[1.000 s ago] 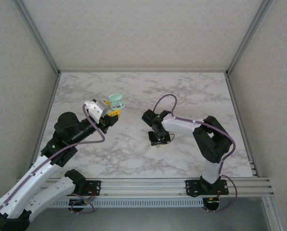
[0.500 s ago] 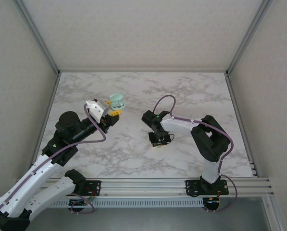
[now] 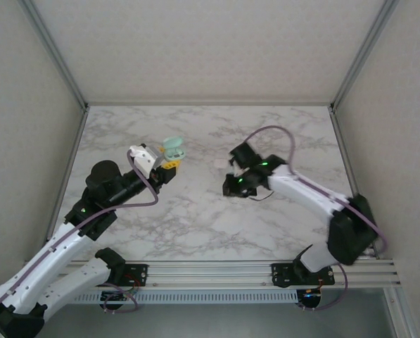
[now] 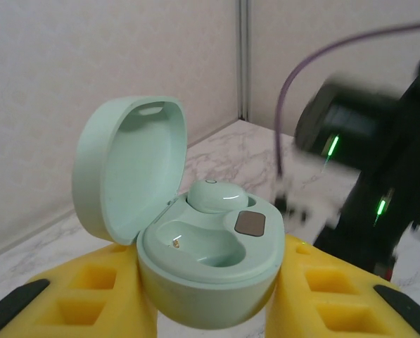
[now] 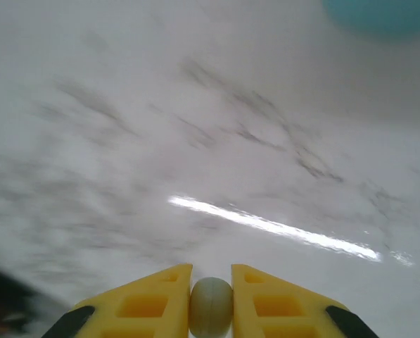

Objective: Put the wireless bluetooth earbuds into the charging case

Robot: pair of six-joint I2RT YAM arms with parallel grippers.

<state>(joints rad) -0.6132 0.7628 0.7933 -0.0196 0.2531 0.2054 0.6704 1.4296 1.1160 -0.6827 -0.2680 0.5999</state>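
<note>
My left gripper (image 4: 210, 299) is shut on the mint green charging case (image 4: 208, 271), held between its yellow fingers (image 4: 90, 296) above the table's left middle. The lid (image 4: 129, 169) stands open. One mint earbud (image 4: 217, 196) sits in the far socket, and the near socket (image 4: 195, 246) is empty. From above, the case (image 3: 172, 148) shows at the tip of the left gripper (image 3: 169, 163). My right gripper (image 5: 211, 296) is shut on a pale green earbud (image 5: 211, 307), raised over the marble. It hangs at mid-table (image 3: 232, 185), right of the case and apart from it.
The marble table (image 3: 195, 225) is walled on three sides, with metal posts at the back corners. The right arm (image 4: 378, 176) looms dark and blurred just beyond the case. A blurred teal shape (image 5: 378, 13) sits at the top edge of the right wrist view.
The right gripper closed on the earbud at the table, then rose and swung back and right. The left arm shifted the case slightly.
</note>
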